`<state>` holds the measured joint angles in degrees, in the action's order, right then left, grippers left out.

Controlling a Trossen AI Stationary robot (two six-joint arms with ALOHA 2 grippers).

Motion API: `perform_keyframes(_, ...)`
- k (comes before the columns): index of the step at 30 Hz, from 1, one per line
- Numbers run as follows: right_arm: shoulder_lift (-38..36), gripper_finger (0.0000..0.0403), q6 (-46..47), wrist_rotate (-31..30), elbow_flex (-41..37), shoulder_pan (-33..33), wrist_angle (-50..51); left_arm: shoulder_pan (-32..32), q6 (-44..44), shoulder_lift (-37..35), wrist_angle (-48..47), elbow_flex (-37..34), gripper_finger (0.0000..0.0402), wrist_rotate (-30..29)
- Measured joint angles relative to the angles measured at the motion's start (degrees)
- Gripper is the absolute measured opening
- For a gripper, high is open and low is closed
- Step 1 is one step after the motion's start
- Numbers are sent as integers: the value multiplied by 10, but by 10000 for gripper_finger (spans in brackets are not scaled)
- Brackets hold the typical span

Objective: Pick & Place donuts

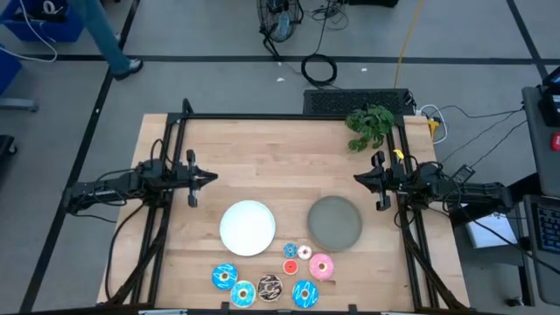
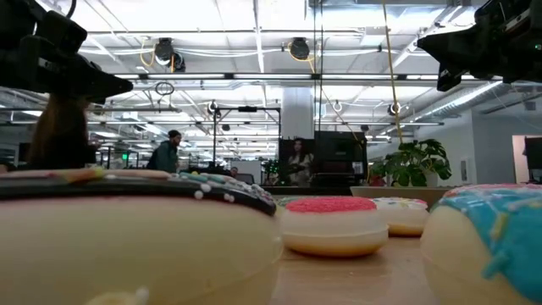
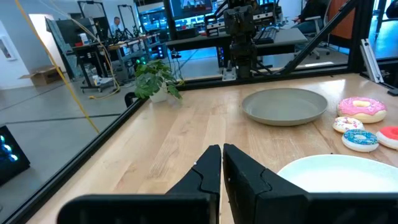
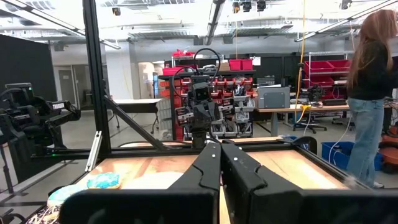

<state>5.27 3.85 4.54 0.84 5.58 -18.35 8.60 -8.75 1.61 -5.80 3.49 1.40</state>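
Both arms wait at the table's sides, well apart from the donuts. The left gripper (image 1: 213,178) has its fingers together, holding nothing; the right gripper (image 1: 357,178) is likewise closed and empty. The donuts (image 1: 269,287) lie clustered at the table's near edge, just below the white plate (image 1: 248,227) and grey plate (image 1: 335,221)

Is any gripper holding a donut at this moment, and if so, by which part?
Nothing is held. The left gripper and the right gripper are both shut on nothing above the table; the donuts lie untouched near the plates.
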Motion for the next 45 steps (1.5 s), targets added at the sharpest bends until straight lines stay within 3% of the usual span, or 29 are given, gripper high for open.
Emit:
perform_keyframes(33,0,0,0,0,0,0,0,0,-12,0,22,0,26,0)
perform_keyframes(45,1,0,27,1,0,0,-5,0,111,0,42,0,26,0)
